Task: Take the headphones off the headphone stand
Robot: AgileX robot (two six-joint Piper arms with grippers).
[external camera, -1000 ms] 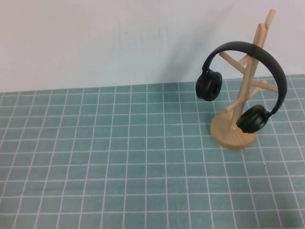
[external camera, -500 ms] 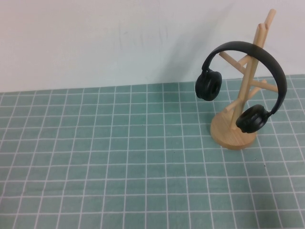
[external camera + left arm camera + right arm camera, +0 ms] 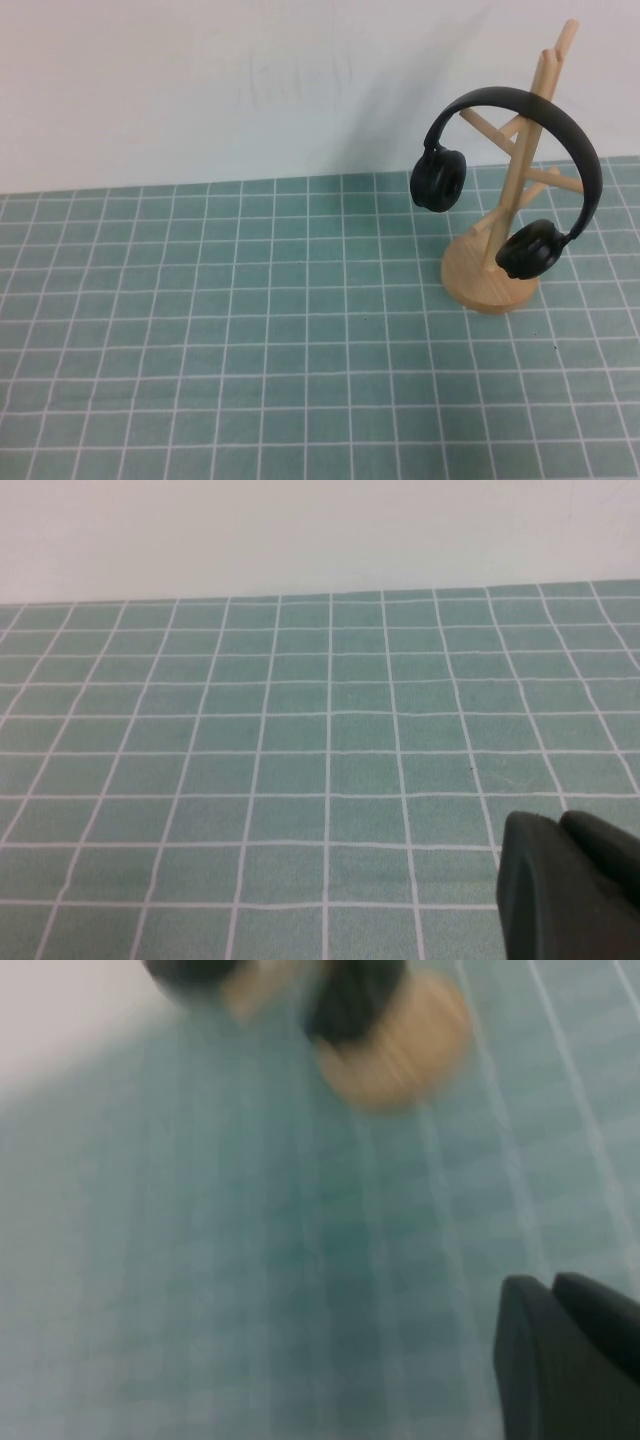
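The headphones (image 3: 520, 150) hang on the headphone stand (image 3: 515, 190) at the far right of the green grid mat (image 3: 250, 330), near the white wall (image 3: 200, 80). The thin black headband arches over the slanted wooden pole among its upper pegs; one ear cup dangles in the air on the stand's left side, the other sits low, just above the round disc base.

Neither arm shows in the high view. The left gripper (image 3: 570, 885) appears only as dark finger ends at the edge of its wrist view, over bare mat, holding nothing — whether its fingers are spread or closed cannot be told.

The right gripper (image 3: 570, 1355) is likewise a dark tip at the frame's edge, well apart from the blurred stand base (image 3: 395, 1040) and dark ear cups (image 3: 350, 1000) — finger state cannot be told, nothing held.
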